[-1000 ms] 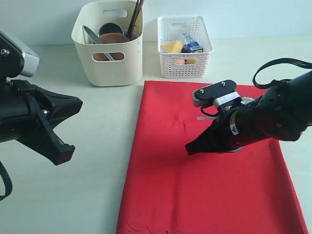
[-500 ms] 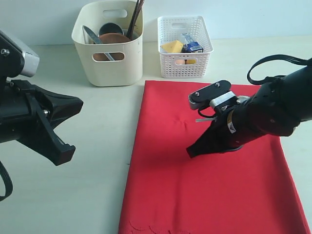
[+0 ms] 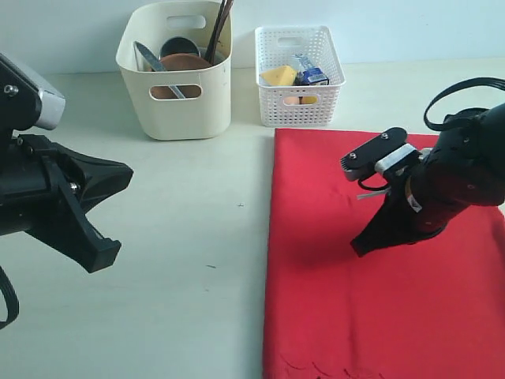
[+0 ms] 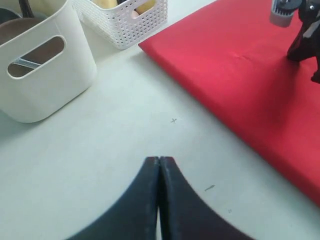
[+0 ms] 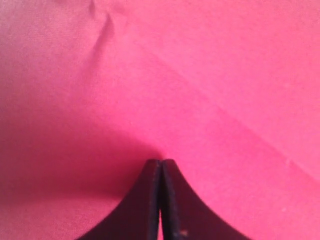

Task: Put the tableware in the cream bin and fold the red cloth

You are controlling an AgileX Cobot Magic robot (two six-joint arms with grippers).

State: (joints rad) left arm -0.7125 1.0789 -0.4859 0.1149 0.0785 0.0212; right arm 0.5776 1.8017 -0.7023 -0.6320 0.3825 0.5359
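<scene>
I see the red cloth [image 3: 331,316] spread flat on the right half of the pale counter [image 3: 181,237], its far edge just in front of the white lattice basket [image 3: 298,103]. The right fingers [image 3: 360,248] are clenched together and point down onto the middle of the cloth, well inside its edges. In the right wrist view their tips [image 5: 161,170] meet their own shadow on the fabric, but I cannot tell whether any fabric is nipped between them. The cloth is plain bright red with a straight left edge and a scalloped near edge. A faint diagonal crease runs across it, with a small pucker beyond the tips. The left fingers [image 4: 159,170] are also clenched, holding nothing. They hang over bare counter, well apart from the cloth, whose long edge lies off to one side. At the back stands the cream bin [image 3: 173,110] beside the basket. It holds a knife, a brown plate and dark chopsticks.
</scene>
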